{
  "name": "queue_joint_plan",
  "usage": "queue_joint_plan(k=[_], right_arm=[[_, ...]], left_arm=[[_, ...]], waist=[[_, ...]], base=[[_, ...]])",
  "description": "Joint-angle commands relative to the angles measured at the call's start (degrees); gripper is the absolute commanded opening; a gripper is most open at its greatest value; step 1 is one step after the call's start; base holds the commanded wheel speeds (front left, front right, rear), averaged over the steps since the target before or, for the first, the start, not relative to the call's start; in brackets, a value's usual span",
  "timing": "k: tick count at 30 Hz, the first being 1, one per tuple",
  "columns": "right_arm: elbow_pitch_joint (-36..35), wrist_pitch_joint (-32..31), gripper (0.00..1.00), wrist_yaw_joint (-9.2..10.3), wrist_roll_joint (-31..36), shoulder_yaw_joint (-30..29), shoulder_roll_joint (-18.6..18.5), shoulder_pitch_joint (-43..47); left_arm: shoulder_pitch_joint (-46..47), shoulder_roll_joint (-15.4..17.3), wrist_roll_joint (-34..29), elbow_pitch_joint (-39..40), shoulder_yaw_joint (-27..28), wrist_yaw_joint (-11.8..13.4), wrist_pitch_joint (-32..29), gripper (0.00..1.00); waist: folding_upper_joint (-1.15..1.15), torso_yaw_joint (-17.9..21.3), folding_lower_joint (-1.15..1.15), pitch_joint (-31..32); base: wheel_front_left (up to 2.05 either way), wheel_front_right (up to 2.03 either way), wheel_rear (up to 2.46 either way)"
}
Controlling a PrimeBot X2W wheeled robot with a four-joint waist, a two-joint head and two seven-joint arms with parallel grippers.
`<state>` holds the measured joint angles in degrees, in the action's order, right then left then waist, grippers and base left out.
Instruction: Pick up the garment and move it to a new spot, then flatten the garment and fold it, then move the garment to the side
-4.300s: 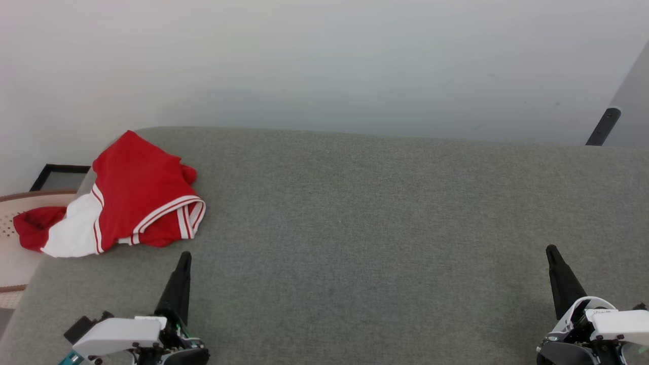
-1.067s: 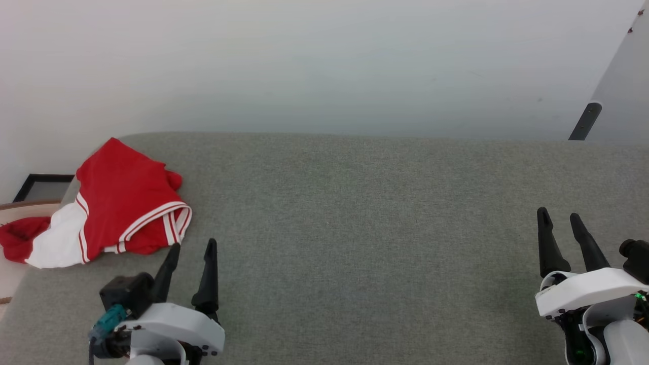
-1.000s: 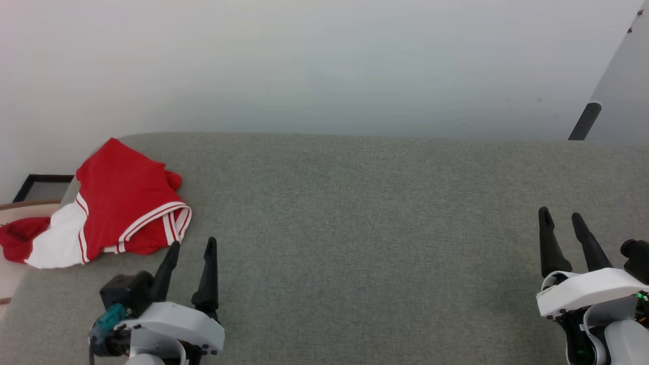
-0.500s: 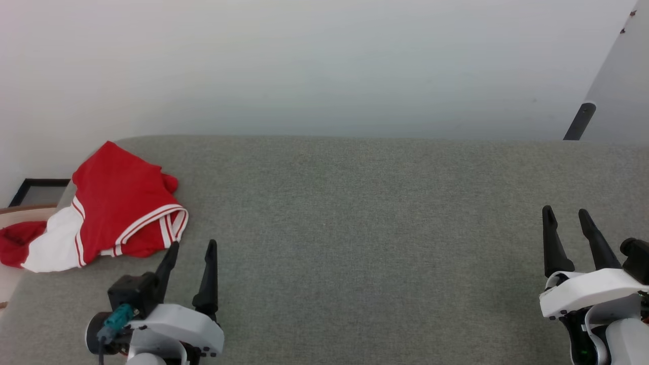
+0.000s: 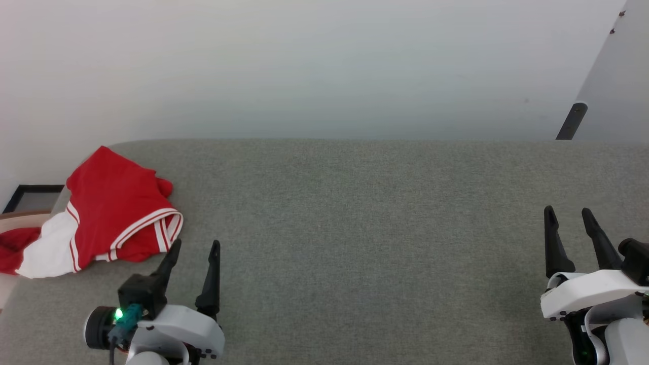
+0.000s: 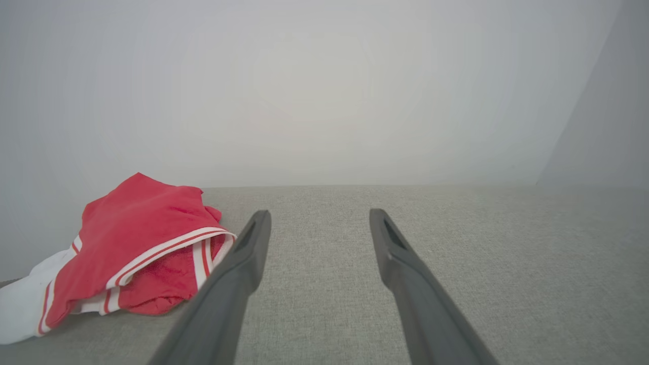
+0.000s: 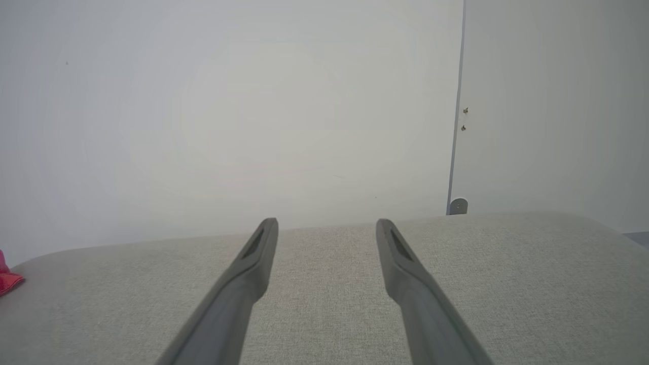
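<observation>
garment crumpled at left desk corner, not yet lifted; left gripper near it, right gripper well apart, both wide and empty; pickup, flattening, folding pending.

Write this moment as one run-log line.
stage: pre-pick | garment: crumpled, left edge of grey surface, not gripped | left gripper: open, close beside garment | right gripper: open, far right

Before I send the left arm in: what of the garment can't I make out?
Head view: the garment's left end runs off the left edge.
Left wrist view: its white end is cut by the left edge; the left gripper's finger overlaps the striped hem.
Right wrist view: all but a red scrap is cut off.
</observation>
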<state>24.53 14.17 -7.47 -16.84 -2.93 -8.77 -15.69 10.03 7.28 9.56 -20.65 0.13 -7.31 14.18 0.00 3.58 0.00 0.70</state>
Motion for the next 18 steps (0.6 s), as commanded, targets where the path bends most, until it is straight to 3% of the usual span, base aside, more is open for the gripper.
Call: queue_joint_plan(k=[1,18], right_arm=[[0.0,0.52,1.0,-0.04,1.03,-0.34,-0.07,-0.03],[-0.49,1.1,1.0,-0.04,1.82,-1.85,0.76,0.82]], left_arm=[[0.68,0.28,-1.16,-0.08,-0.04,-0.16,0.53,1.0],[0.64,0.55,-3.28,-0.11,-0.4,-0.25,0.99,1.0]], waist=[[0.0,0.04,0.0,0.05],[0.0,0.32,0.0,0.05]], base=[[0.0,0.0,0.0],[0.0,0.0,0.0]])
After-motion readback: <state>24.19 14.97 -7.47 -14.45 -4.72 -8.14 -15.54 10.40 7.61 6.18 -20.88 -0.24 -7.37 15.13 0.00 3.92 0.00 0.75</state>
